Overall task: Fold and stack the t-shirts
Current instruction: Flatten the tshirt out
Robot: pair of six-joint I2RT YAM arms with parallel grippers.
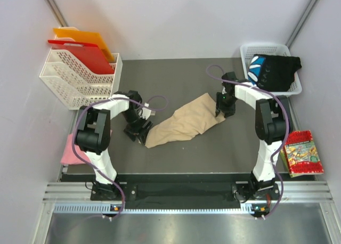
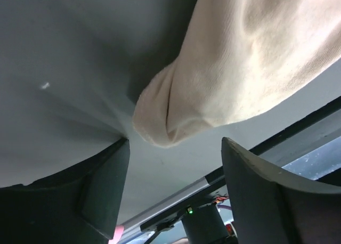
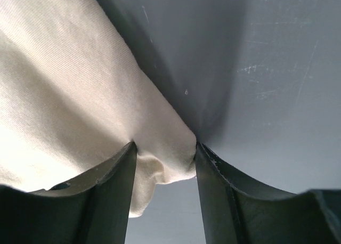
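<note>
My right gripper (image 3: pixel 165 146) is part open around a corner of the beige t-shirt (image 1: pixel 184 122); left gripper (image 2: pixel 175 141) gapes empty by its other end. Risk: thin pinch slips w/ a one-sided pull.

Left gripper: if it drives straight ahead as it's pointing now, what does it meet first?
The bunched end of the beige t-shirt, just ahead of the left gripper, whose fingers stand open; how near is unclear.

Boards: we see an orange board (image 1: pixel 88 40) and a red board (image 1: pixel 80 55) standing in a white rack (image 1: pixel 66 85) at 10 o'clock.
Basket: a white basket (image 1: pixel 245 55), at 2 o'clock.
Packet: we find a colourful packet (image 1: pixel 302 152) at 4 o'clock.
</note>
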